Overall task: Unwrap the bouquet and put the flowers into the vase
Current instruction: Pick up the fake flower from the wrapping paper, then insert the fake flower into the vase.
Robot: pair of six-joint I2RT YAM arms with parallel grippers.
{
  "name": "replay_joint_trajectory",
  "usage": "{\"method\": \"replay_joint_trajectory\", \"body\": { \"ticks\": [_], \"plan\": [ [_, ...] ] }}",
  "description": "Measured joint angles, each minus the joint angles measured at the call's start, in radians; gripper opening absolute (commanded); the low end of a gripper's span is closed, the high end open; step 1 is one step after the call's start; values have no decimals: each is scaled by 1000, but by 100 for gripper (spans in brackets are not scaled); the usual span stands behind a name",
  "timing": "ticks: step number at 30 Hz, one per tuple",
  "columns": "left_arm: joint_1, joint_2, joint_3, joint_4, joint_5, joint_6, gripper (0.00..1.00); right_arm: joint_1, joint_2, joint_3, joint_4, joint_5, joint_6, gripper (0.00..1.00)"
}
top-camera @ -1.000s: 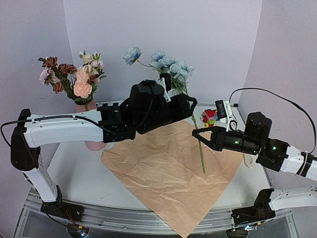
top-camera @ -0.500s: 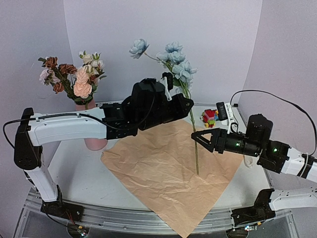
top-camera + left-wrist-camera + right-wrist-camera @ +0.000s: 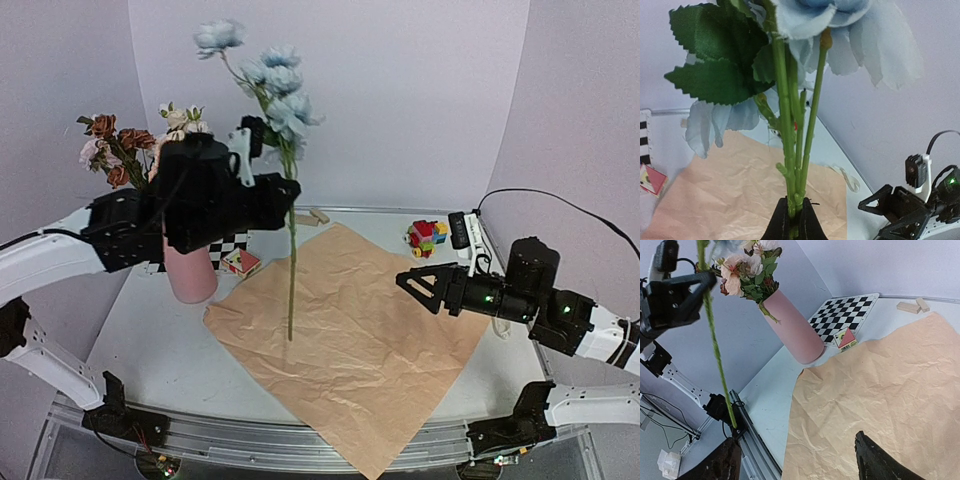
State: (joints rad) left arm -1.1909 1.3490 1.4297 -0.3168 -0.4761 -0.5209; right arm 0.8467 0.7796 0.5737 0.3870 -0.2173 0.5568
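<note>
White surface (image 3: 140, 345) carrying flattened kraft paper (image 3: 350, 335), unwrapping apparently done. Left jaws clamping blue flowers (image 3: 280, 85) by stem, holding them upright for lowering into vase (image 3: 190, 277). Right jaws standing apart, empty.

Blue flowers (image 3: 281, 79) now leftward, higher, free of right gripper (image 3: 412, 288)

You are working in a robotics lab test cell, not a home or a shop. The white desk (image 3: 150, 335) is boxed in on three sides by plain pale backdrop panels (image 3: 410, 100). A metal rail (image 3: 300, 441) along its near edge carries the bolted arm bases (image 3: 108, 410). A black-and-white checkerboard card (image 3: 845, 312) lies flat near the back. A pale loop of band or cord sits at the right edge, with toy bricks (image 3: 425, 238) and small wooden blocks (image 3: 912, 305) lying about as props.
</note>
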Motion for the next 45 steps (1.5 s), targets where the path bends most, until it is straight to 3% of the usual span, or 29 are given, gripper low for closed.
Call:
{"method": "replay_joint_trajectory", "body": {
  "ticks": [8,18,25,32,38,45],
  "plan": [
    [1,-145,168,-60,-181,220,0,0,18,-1,-10,17,-11,79],
    [1,-75,512,-55,-369,593,0,0,44,-1,-14,20,-11,79],
    [1,-58,530,199,-498,948,0,0,55,0,-14,21,-14,79],
    [13,-54,479,406,-510,1224,0,0,87,12,-13,18,-15,79],
    [115,-9,488,434,-462,1312,0,0,99,13,-12,15,-14,79],
    [360,102,613,193,-301,1158,0,0,99,13,-5,12,-11,79]
  ]
}}
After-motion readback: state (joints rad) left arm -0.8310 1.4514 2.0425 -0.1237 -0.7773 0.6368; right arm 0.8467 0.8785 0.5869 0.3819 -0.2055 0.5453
